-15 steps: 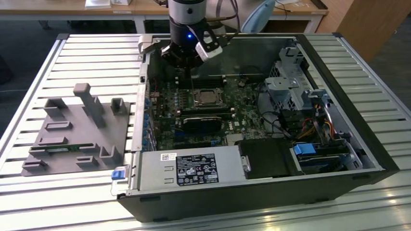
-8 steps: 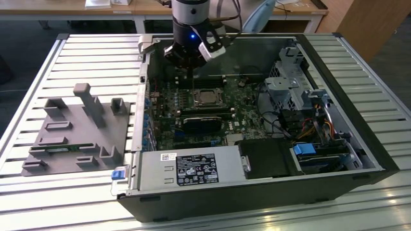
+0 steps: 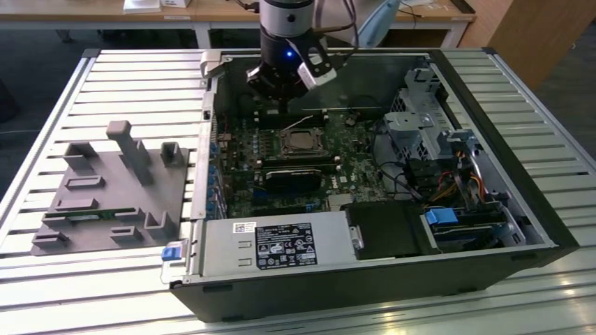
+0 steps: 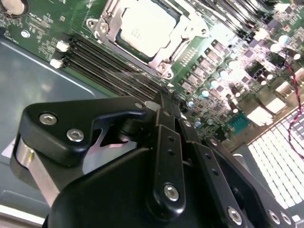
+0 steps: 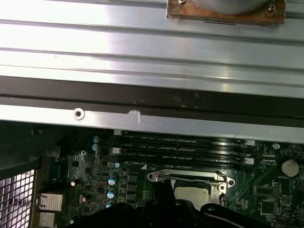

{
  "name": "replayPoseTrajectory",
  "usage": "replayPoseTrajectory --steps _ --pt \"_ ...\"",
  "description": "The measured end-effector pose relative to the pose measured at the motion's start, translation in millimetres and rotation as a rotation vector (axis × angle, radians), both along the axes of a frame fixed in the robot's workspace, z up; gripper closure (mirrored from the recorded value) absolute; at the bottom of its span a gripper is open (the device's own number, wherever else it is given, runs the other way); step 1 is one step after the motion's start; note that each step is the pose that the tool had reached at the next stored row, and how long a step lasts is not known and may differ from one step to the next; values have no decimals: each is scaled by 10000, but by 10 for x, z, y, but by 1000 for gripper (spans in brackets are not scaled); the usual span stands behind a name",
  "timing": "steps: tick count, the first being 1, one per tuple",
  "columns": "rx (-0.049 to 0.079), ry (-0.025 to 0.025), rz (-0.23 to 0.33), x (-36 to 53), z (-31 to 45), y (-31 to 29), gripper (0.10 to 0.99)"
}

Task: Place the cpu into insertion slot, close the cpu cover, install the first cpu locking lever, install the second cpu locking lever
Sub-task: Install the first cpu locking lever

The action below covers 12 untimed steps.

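— So, what sits on the slatted aluminium table (image 3: 112, 77)?
— An open black metal computer case (image 3: 373, 279) lying on its side, with its green motherboard (image 3: 359, 143) facing up. A grey plastic fixture block (image 3: 102, 202) lies beside it, toward the exterior view's left.
— And the arm?
— Its black gripper (image 3: 279, 96) hangs above the board, near the square silver-rimmed insertion slot (image 3: 282, 143). The fingers are drawn together at the tips, with nothing visible between them.
— The chip?
— The flat silvery-grey cpu (image 4: 142, 26) lies in that slot, and the thin silver cpu cover (image 4: 164, 59) is down around it. A thin wire lever (image 3: 298, 124) stands raised just beside the slot, close to the fingertips.
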<state>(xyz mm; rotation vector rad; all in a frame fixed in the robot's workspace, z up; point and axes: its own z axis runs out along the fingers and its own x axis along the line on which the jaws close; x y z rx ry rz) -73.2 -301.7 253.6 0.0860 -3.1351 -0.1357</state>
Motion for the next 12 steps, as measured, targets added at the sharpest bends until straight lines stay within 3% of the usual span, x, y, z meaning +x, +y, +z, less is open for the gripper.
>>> replayPoseTrajectory --steps 2,5,7,12 --pt "17 2 1 22 -7 0 980" --pt "331 1 1 35 -22 0 980" --pt "444 -1 -2 38 -41 0 980" --pt "437 1 -28 81 -86 0 980"
